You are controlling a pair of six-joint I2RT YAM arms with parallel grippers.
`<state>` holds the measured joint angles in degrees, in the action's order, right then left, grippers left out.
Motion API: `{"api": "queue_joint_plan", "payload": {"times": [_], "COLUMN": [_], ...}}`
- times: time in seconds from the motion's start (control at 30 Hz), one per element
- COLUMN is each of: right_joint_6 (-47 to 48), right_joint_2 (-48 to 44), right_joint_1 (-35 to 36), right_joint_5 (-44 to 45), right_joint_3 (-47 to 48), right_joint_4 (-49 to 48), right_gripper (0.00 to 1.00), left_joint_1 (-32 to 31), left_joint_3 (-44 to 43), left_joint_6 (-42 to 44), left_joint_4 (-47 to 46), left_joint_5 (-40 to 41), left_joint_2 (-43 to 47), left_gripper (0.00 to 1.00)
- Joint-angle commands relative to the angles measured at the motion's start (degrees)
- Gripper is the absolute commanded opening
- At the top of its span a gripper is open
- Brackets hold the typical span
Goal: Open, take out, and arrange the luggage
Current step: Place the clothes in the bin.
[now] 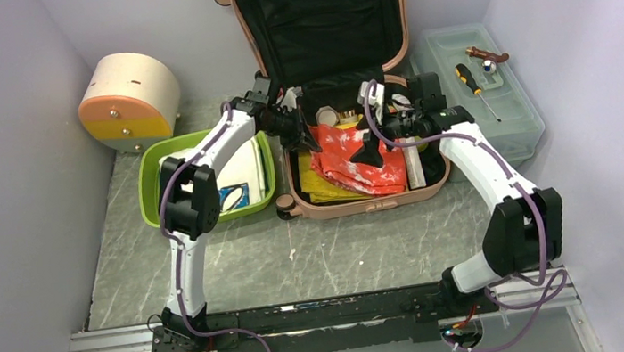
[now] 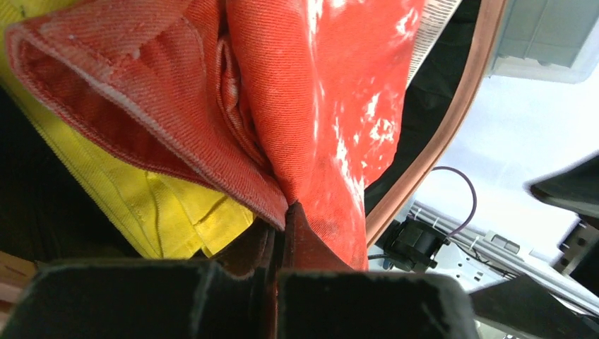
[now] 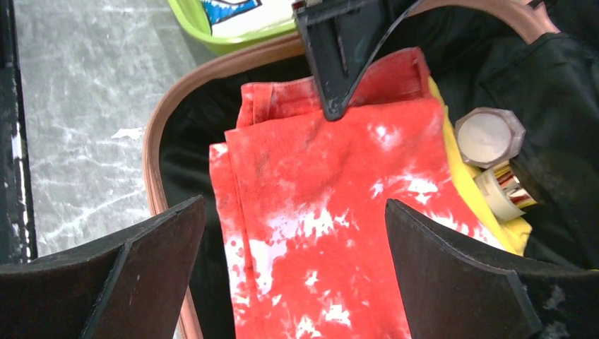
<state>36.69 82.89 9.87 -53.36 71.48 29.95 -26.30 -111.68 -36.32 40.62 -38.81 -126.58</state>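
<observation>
With the left gripper (image 2: 277, 265), jaws closed tight, pinching a fold of the red tie-dye cloth (image 2: 318, 106), yellow cloth (image 2: 162, 205) just beneath. With the right gripper (image 3: 294, 203), jaws spread wide and holding nothing, hovering over the same cloth. As for the luggage (image 1: 357, 207), lying open toward the back wall, lid upright, both cloths inside, between green tub (image 1: 148, 183) on the left and translucent toolbox (image 1: 516, 115) on the right.

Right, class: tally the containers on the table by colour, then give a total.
Pink: 1, suitcase
Green: 1, bin
Cream: 1, drawer box
Grey-green: 1, toolbox
Total: 4
</observation>
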Motion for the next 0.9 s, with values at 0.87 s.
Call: {"api": "queue_joint_plan", "payload": {"times": [0.87], "right_joint_6": [-3.0], "right_joint_2": [0.3], "right_joint_1": [20.7], "right_joint_5": [32.4], "right_joint_3": [-19.1], "right_joint_4": [-37.7], "right_gripper": [1.0], "left_joint_1": [0.7], "left_joint_3": [-4.5], "left_joint_6": [-1.0], "left_joint_4": [-5.2], "left_joint_5": [-1.3], "left_joint_2": [2.9], "left_gripper": [0.0]}}
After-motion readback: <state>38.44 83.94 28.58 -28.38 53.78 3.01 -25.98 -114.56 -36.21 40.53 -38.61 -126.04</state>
